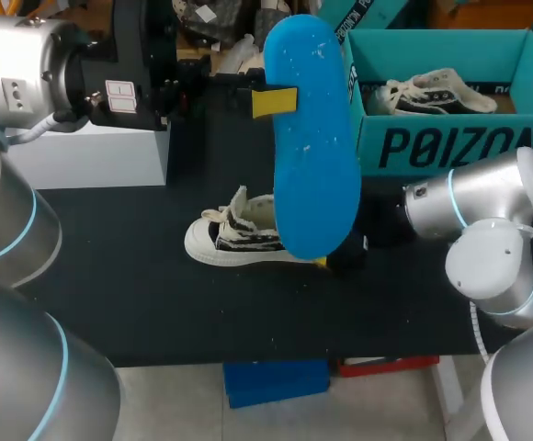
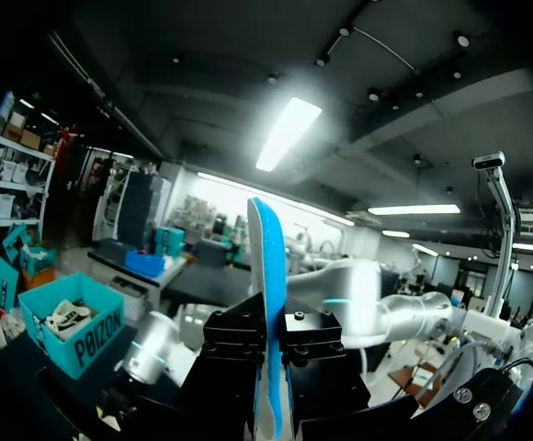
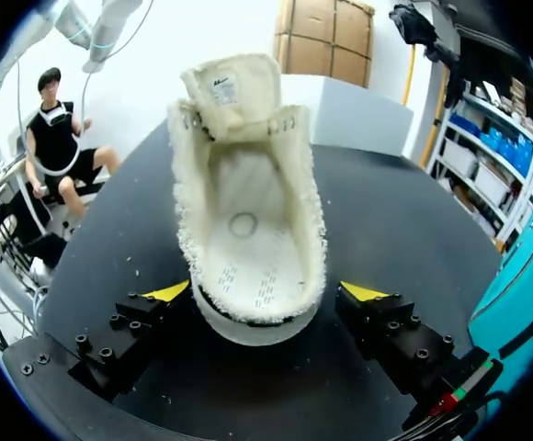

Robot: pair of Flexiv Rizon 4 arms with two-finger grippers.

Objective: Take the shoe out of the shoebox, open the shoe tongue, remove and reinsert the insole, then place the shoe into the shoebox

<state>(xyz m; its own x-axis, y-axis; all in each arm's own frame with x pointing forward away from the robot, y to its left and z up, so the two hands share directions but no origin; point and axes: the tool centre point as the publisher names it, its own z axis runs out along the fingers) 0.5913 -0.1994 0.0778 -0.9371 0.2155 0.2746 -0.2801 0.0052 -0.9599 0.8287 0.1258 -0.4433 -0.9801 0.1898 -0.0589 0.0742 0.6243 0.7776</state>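
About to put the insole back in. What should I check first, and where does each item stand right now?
1. Left claw shut on the blue insole: ok.
2. Insole held up off the table: ok.
3. Tongue folded open, shoe empty inside: ok.
4. Right claw steadying the heel: not ok, it is open, with its fingers apart on either side.
5. Insole toe end matched to the shoe's toe: cannot tell.
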